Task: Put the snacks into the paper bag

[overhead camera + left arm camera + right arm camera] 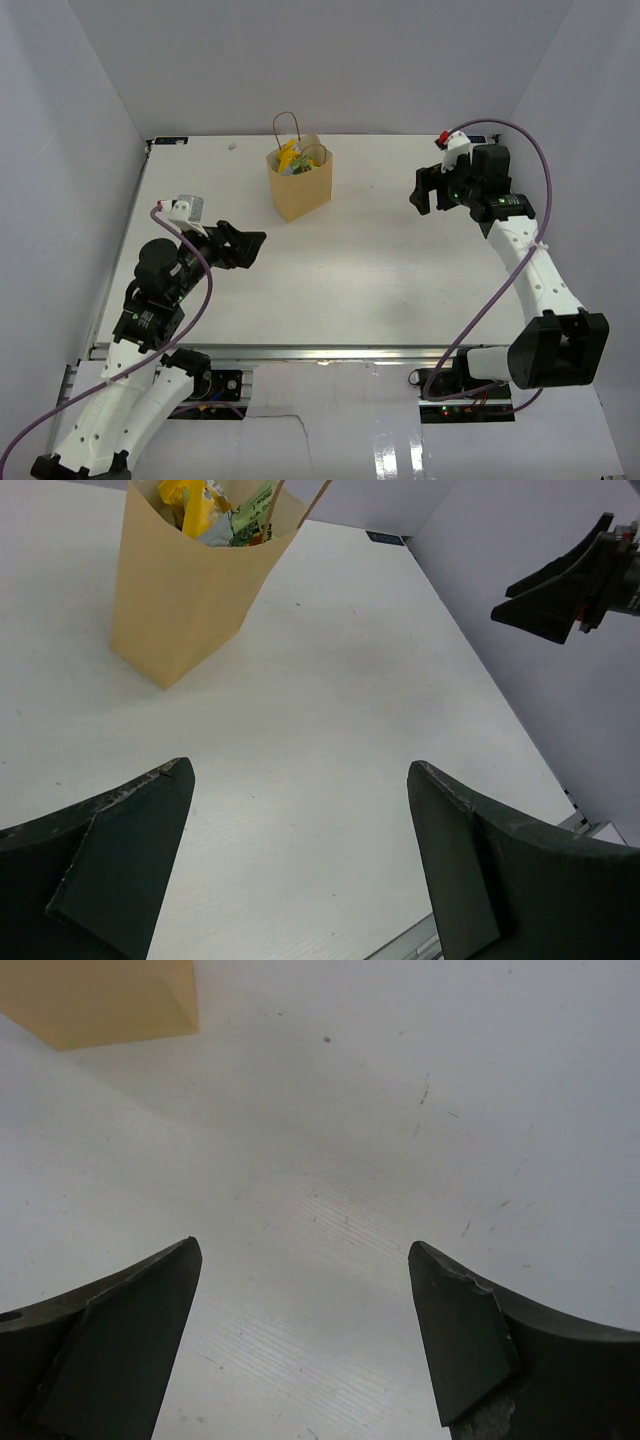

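Observation:
The tan paper bag [300,183] stands upright at the back middle of the table, its twine handle looping up. Snacks [296,159] in yellow and green foil poke out of its open mouth. In the left wrist view the paper bag [182,590] shows at top left with the snacks [215,505] inside. My left gripper [250,246] is open and empty, near and to the left of the bag; seen from its own wrist camera, the left gripper [300,775] has bare table between its fingers. My right gripper [428,192] hovers open and empty right of the bag, and the right gripper [305,1250] frames only bare table.
White walls close in the table [350,270] on the left, back and right. A metal rail [300,352] runs along the near edge. The bag's lower corner [110,1000] shows at the top left of the right wrist view. The right arm's gripper [575,580] hangs at upper right of the left wrist view.

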Robot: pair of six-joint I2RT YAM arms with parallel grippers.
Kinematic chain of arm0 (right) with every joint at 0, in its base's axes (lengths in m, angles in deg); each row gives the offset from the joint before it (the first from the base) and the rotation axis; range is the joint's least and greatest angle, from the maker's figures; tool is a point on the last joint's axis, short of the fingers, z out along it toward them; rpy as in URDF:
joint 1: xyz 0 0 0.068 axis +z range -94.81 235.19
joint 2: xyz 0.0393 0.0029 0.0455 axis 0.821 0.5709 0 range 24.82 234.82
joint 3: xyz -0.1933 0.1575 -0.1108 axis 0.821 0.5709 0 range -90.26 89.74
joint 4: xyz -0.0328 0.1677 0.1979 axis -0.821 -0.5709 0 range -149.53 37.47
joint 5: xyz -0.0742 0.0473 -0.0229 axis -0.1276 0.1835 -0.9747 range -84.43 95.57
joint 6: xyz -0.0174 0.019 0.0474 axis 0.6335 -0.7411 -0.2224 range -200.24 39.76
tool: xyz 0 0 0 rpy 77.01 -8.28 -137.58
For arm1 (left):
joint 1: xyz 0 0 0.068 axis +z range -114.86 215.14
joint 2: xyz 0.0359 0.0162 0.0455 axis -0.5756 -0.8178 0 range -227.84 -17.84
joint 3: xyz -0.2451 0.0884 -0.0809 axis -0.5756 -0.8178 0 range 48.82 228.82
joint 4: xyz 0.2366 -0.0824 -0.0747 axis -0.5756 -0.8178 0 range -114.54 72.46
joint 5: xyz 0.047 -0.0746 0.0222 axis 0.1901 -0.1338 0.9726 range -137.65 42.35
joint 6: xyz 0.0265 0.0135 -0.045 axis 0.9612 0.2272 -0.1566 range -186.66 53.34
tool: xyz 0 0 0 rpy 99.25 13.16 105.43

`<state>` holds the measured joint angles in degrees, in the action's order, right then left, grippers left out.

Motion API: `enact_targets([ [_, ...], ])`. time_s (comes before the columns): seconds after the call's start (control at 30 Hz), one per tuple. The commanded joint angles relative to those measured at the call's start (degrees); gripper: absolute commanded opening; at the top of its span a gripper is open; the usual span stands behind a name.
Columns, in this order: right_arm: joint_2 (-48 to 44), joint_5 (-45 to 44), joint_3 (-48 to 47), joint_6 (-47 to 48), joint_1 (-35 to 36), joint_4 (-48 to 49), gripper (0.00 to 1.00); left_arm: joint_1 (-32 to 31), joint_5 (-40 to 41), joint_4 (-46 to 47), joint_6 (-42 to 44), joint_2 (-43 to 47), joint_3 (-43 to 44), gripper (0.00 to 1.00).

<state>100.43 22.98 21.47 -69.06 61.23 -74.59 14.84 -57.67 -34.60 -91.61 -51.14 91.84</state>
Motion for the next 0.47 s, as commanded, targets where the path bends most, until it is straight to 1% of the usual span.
enact_targets([
  [0.0,-3.5,-4.3,0.8,-2.4,-0.5,2.6,0.9,0.2,0.3,0.3,0.1,-0.3,-0.5,0.98],
  [0.43,-3.8,-3.9,-0.2,-2.3,-1.2,2.4,0.9,0.2,0.1,2.6,0.7,-2.8,-1.5,0.98],
])
